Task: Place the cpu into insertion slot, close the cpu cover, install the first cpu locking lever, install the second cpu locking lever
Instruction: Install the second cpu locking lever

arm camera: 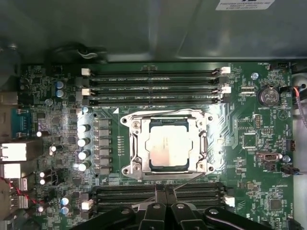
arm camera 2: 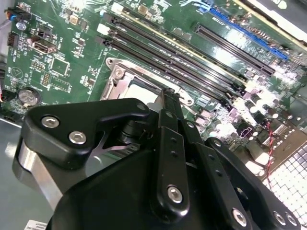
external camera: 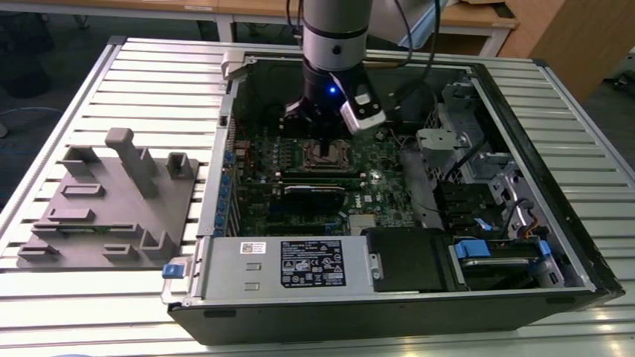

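Note:
In the first wrist view the cpu [arm camera: 167,148], a dull silver-tan square, lies flat in the insertion slot [arm camera: 128,168] on the green board. The cpu cover [arm camera: 136,143], a silvery frame with a cut-out middle, lies down over the chip's edges. Thin wire levers run along two sides of the frame [arm camera: 165,114] [arm camera: 168,178]. My gripper [arm camera: 165,190] hovers beside the socket with its black fingertips together and nothing between them. The second wrist view has one finger [arm camera 2: 169,103] just over the socket's edge, beside the cpu [arm camera 2: 139,91]. In the exterior view the gripper [external camera: 320,135] hangs right above the socket [external camera: 323,154].
Long black memory slots [arm camera: 153,88] flank the socket on two sides. Capacitors [arm camera: 82,141] stand close by. The open computer case [external camera: 516,186] walls in the board, with a power supply [external camera: 288,268] at the front. A grey fixture [external camera: 109,201] sits on the slatted table at the exterior view's left.

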